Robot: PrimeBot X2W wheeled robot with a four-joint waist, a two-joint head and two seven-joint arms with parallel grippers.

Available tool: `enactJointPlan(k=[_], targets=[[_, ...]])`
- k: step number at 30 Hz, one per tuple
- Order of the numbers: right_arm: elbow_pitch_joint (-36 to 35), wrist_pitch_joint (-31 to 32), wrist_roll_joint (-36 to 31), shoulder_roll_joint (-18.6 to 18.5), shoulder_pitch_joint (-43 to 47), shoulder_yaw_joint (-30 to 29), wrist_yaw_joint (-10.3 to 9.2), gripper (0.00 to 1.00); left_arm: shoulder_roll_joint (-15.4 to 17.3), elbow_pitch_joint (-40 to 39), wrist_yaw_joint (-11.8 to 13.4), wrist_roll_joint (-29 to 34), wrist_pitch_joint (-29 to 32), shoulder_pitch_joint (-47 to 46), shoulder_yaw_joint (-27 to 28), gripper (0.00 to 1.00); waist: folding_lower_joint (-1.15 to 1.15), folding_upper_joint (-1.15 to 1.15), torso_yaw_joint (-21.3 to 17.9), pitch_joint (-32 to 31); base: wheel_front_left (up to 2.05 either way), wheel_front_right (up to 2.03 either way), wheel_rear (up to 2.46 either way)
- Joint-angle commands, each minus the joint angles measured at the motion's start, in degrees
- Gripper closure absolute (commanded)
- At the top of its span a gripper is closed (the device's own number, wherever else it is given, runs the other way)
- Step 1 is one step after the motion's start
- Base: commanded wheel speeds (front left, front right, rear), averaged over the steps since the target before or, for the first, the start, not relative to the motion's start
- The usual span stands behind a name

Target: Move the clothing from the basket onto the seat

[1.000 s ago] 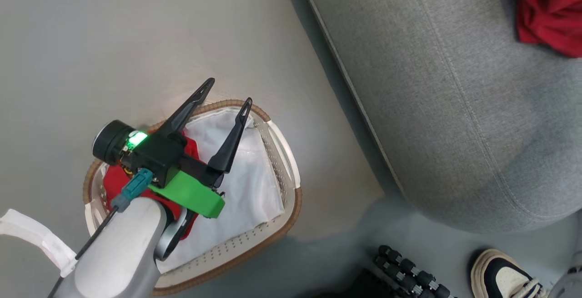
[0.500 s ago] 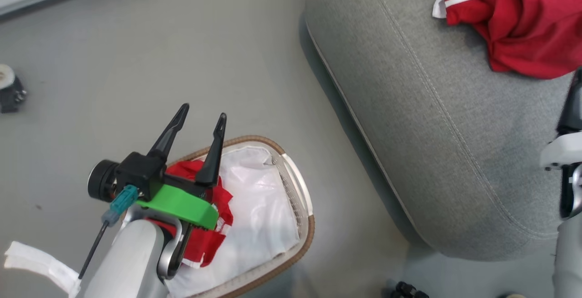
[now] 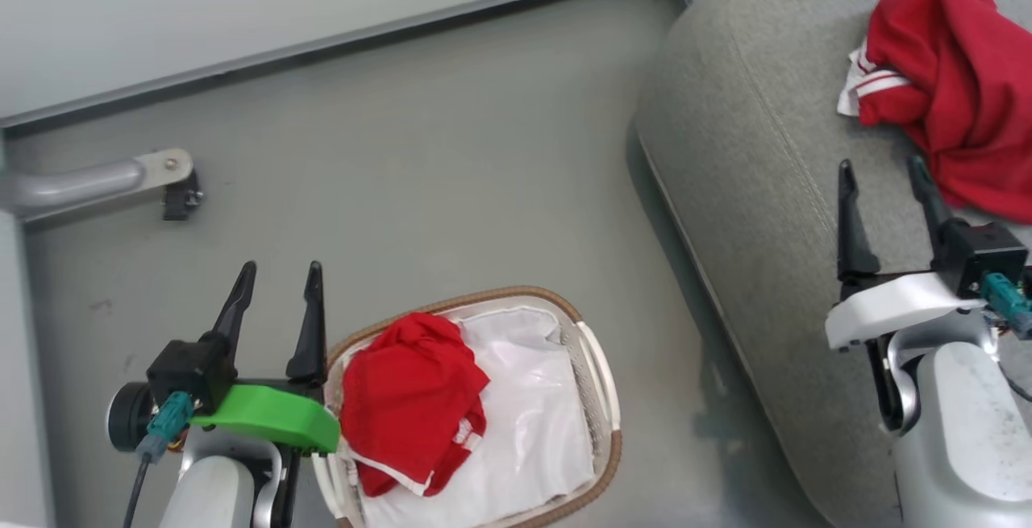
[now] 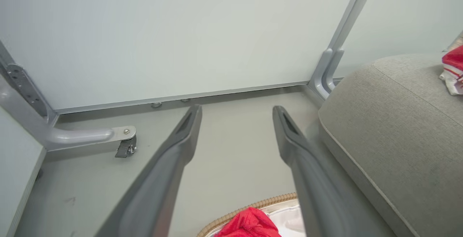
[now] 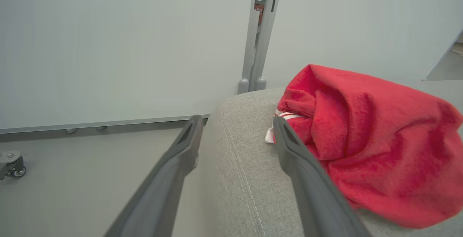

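A red garment with white stripe trim [image 3: 411, 399] lies bunched in the cream basket [image 3: 601, 375] on its white liner [image 3: 532, 423], low in the head view; its top shows in the left wrist view [image 4: 249, 224]. My left gripper [image 3: 278, 278] hangs open and empty just left of the basket, fingers over bare floor [image 4: 235, 112]. A second red garment [image 3: 947, 85] rests on the grey seat [image 3: 742, 157], also in the right wrist view [image 5: 369, 143]. My right gripper [image 3: 883, 169] is open and empty above the seat, just short of that garment [image 5: 235, 121].
A pale wall panel with a grey base strip [image 3: 322, 44] runs along the back. A grey metal leg with a castor [image 3: 173, 181] stands on the floor at the left. Another grey upright post [image 5: 260, 30] rises behind the seat corner. Grey floor [image 3: 451, 189] lies between basket and seat.
The head camera has tilted up, bringing the wall and castor leg into view. My left gripper has drawn off the basket to its left, uncovering the red garment. My right gripper has come into view.
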Motion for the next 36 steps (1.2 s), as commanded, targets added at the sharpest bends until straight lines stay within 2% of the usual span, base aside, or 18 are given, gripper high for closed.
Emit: enactJointPlan(k=[1, 7, 15, 25, 36], targets=[[-0.01, -0.10, 0.72, -0.16, 1.26, 1.16, -0.06, 0.00, -0.30, 0.28, -0.20, 1.01, 0.03, 1.31, 1.06, 0.00, 0.00, 0.00, 4.23, -3.99, 0.00, 0.00, 0.00], [-1.08, -0.11, 4.96, -0.22, 3.81, 4.03, -0.06, 0.00, -1.84, 0.19, -0.20, 2.40, 0.04, 4.09, 5.54, 0.00, 0.00, 0.00, 6.56, -6.36, 0.00, 0.00, 0.00], [-0.80, -0.11, 5.33, -0.20, 8.54, 5.82, -0.07, 0.00, -3.29, -0.97, -0.20, 3.52, 0.03, 8.50, 8.70, 0.00, 0.00, 0.00, 7.82, -10.25, 0.00, 0.00, 0.00], [0.61, -0.11, 5.42, -0.21, 13.37, 7.80, -0.07, 0.00, -4.05, -1.41, -0.20, 4.07, 0.04, 13.13, 9.45, 0.00, 0.00, 0.00, 8.47, -13.95, 0.00, 0.00, 0.00], [0.72, -0.11, 5.69, -0.19, 13.54, 8.61, -0.07, 0.00, -4.19, -0.47, -0.20, 2.71, 0.03, 13.24, 7.33, 0.00, 0.00, 0.00, 7.86, -13.13, 0.00, 0.00, 0.00]])
